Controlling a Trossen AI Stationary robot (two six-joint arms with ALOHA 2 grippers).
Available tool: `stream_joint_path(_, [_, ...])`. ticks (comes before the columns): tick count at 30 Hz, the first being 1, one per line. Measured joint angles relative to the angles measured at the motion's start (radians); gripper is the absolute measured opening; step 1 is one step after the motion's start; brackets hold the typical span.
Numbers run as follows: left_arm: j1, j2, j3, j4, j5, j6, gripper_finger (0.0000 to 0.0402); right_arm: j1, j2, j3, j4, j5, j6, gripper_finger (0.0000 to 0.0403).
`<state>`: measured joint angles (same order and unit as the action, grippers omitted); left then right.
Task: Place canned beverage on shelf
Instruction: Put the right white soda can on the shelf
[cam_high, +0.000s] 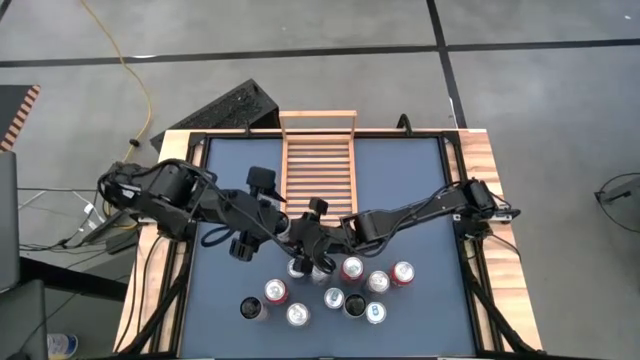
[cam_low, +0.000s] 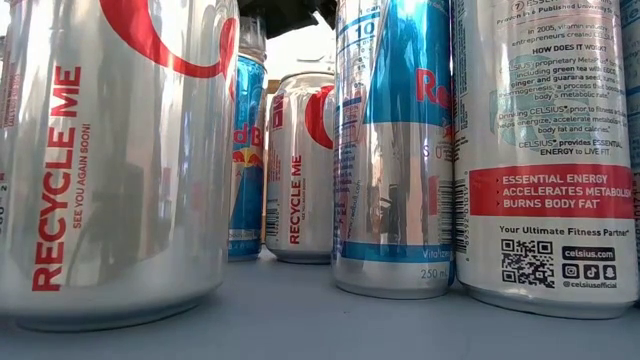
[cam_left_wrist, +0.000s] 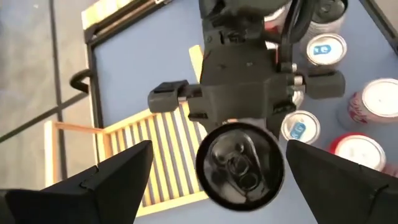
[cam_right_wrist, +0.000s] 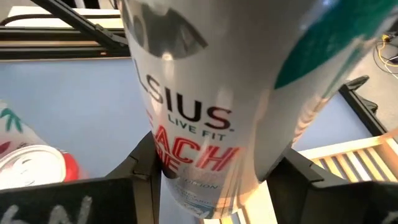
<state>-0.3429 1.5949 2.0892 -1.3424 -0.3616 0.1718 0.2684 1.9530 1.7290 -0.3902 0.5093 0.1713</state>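
Right gripper (cam_high: 308, 243) clamped on a white Celsius can (cam_right_wrist: 205, 112) at frame centre, just below the shelf (cam_high: 318, 160) at upper centre; left gripper (cam_high: 243, 240) open beside it, could bump the can and knock it loose.

We see the shelf (cam_high: 318, 165) at the tabletop's (cam_high: 410, 190) far middle. The cans (cam_high: 340, 290) cluster near us, both arms between.
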Motion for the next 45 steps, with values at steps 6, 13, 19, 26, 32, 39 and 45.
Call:
stream_joint_path(6, [-0.004,0.010,0.000,-0.040,0.084,-0.023,0.0358,0.000,0.000,0.000,0.002,0.001,0.007,0.0189])
stream_joint_path(13, [-0.002,0.011,0.000,-0.034,0.015,-0.022,0.0358,-0.001,0.000,0.000,0.003,0.001,0.008,0.0189])
stream_joint_path(19, [0.002,0.011,-0.004,-0.036,0.077,-0.016,0.0358,-0.001,0.000,0.000,0.004,-0.011,0.009,0.0189])
stream_joint_path(26, [0.038,0.011,-0.005,-0.036,0.093,-0.023,0.0358,-0.001,0.000,0.000,0.008,-0.011,0.007,0.0189])
stream_joint_path(32, [0.072,0.011,-0.006,-0.036,0.126,-0.046,0.0358,-0.002,0.000,0.000,0.010,-0.011,0.007,0.0189])
stream_joint_path(39, [0.074,0.011,-0.006,-0.036,0.141,-0.080,0.0358,-0.001,0.000,0.000,0.012,0.028,0.028,0.0189])
stream_joint_path(45, [0.074,0.011,-0.006,-0.037,0.129,-0.109,0.0358,0.006,0.000,-0.001,0.018,0.112,0.041,0.0189])
